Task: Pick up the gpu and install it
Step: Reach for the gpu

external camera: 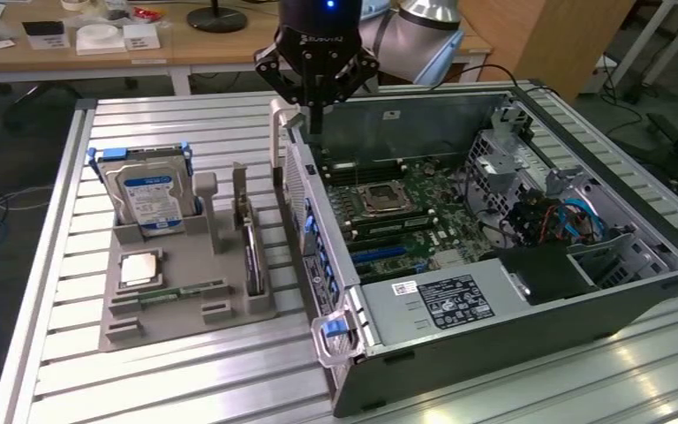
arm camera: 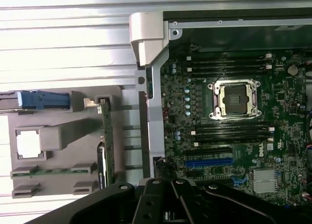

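Gripper: black two-finger pincer (external camera: 312, 113), nearest the wrist camera. Its jaws are seen drawn fully together with nothing between them. It is hung above the case's side wall, clear of the card.
Gpu: thin green circuit card with black cooler block and silver end bracket (external camera: 250, 247). It is stood on edge in a slot of the grey moulded holder (external camera: 174, 318), on the side nearest the case, and is not yet lifted.
Case: open black-and-silver computer tower (external camera: 621, 291), laid on its side on the slatted aluminium table (external camera: 174, 389). A long blue expansion slot (arm camera: 208, 162) on the motherboard is seen vacant.
Step in hand: judged to be the approach before the pick. No part of the installation is begun.
Next move calls for: by judgement, jaws parted wider than the card's thickness and lined up along its upper edge, with the neighbouring holder post avoided.
Hidden: the card's connector edge is sunk in the holder. Its faces are presented edge-on. The slot's latch cannot be made out.
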`<state>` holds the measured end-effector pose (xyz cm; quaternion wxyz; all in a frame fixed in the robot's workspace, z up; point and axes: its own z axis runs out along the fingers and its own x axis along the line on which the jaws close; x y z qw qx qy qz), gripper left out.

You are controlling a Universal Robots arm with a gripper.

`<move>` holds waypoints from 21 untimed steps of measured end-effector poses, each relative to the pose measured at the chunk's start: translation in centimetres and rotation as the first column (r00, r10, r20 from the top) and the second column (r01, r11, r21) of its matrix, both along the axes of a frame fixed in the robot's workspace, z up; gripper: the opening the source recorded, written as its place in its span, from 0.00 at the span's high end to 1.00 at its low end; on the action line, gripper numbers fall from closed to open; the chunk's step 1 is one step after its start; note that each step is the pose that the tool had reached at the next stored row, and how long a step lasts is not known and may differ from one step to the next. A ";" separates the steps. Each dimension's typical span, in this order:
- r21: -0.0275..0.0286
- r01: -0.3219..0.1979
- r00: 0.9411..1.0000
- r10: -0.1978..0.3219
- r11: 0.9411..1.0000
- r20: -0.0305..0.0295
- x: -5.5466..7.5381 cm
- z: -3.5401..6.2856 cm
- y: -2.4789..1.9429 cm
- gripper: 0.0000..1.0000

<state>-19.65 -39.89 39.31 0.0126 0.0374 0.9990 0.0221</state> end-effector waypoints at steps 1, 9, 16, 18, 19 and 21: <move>0.000 0.000 1.000 0.000 1.000 0.000 -0.1 -0.01 0.00 0.89; 0.000 0.000 1.000 0.000 1.000 0.000 -1.1 -0.01 0.00 0.89; 0.000 0.000 1.000 0.000 1.000 0.000 -1.2 -0.01 0.00 0.89; 0.000 0.000 1.000 0.000 1.000 0.000 -1.3 -0.01 0.00 0.89; 0.000 0.000 1.000 0.000 1.000 0.000 -1.3 -0.01 0.00 0.89; 0.000 0.000 1.000 0.000 1.000 0.000 -1.4 -0.01 0.00 0.89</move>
